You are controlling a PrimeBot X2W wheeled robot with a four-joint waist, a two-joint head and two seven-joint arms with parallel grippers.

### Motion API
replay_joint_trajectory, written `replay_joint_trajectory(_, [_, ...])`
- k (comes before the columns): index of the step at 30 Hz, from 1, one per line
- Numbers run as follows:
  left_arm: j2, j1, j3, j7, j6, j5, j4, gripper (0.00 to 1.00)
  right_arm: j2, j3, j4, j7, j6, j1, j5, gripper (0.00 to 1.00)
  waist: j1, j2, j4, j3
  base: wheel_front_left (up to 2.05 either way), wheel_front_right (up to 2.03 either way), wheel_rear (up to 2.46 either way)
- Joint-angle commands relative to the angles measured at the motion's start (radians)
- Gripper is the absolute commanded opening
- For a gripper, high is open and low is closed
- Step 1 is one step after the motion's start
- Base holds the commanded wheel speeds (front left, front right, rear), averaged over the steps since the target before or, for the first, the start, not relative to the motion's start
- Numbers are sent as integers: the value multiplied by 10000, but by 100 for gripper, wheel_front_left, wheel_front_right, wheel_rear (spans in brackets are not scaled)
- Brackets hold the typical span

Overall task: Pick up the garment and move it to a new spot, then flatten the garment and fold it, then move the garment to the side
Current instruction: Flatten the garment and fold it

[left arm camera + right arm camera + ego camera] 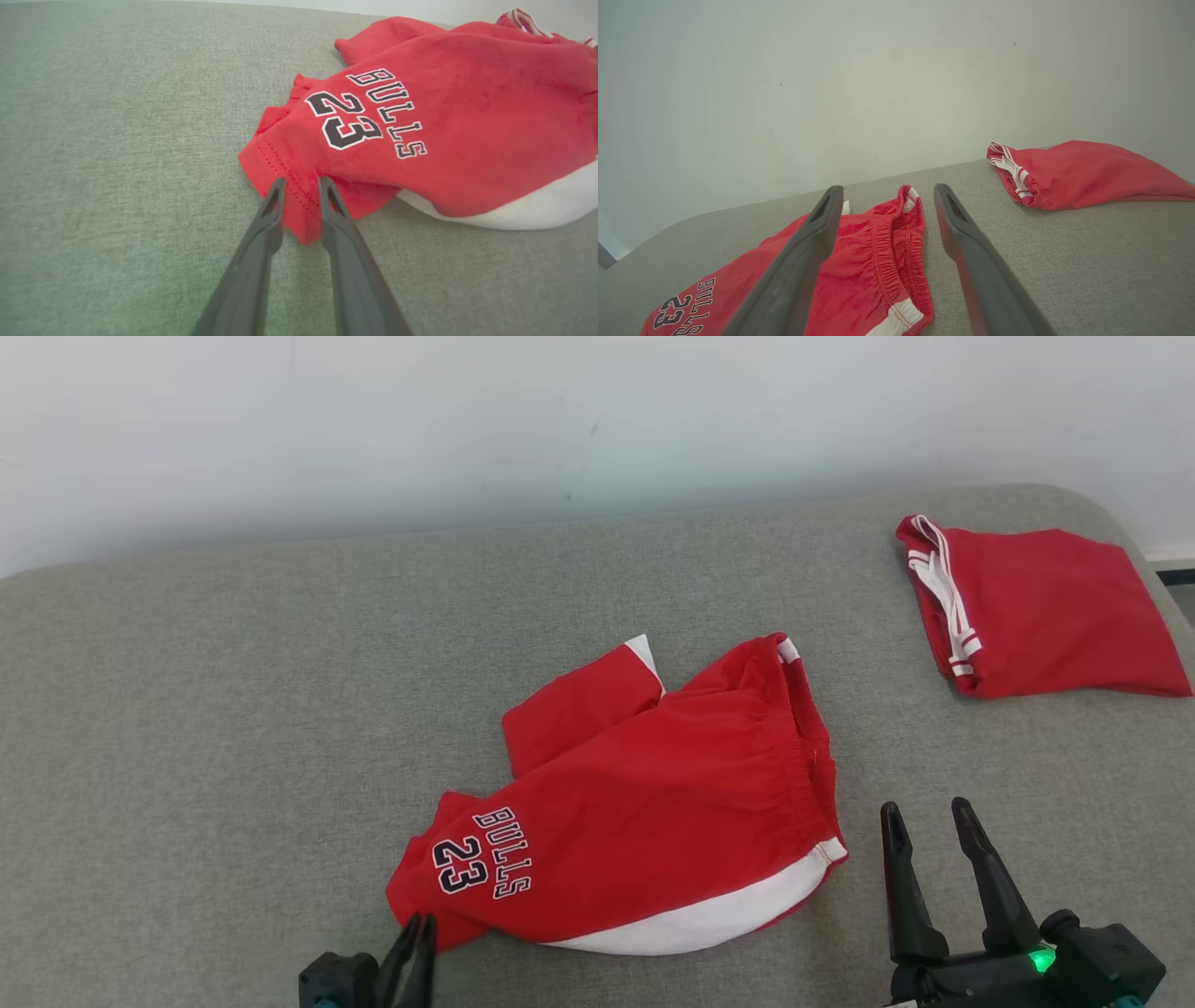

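The crumpled red fabric shorts with white trim [653, 803], printed BULLS 23, lie in the middle of the grey woven cushioned surface [233, 709]. At the shorts' 7 o'clock corner the left gripper [417, 924] is closing on the stitched leg hem, with its two dark fingers [271, 210] still slightly apart. The right gripper [926, 812] is at the shorts' 4 o'clock, just beside the elastic waistband, its fingers spread apart and holding nothing. A folded red garment with white stripes [1046, 607] rests at 2 o'clock, well apart, near the white wall [467, 420].
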Motion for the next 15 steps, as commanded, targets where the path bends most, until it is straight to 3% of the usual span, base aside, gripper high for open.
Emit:
replay_joint_trajectory(1, [-12,-105,-4,-72,-25,-29,53,0,25,-6,-8,-46,-20,14,-68,100,0,0,27,-15,0,0,0])
replay_joint_trajectory(11, [166,-288,147,-400,142,-166,264,0,-44,-46,76,-53,-20,48,-13,100,0,0,327,-111,0,0,0])
replay_joint_trajectory(12, [162,-265,126,-419,147,-170,245,58,-57,-46,93,-54,-20,45,1,100,0,0,342,-112,0,0,0])
replay_joint_trajectory(13, [161,-235,103,-387,128,-197,251,100,-64,-37,105,-57,-20,37,16,100,0,0,348,-109,0,0,0])
replay_joint_trajectory(15, [153,-197,61,-268,65,-284,283,100,-63,-3,130,-61,-20,21,25,100,0,0,337,-100,0,0,0])
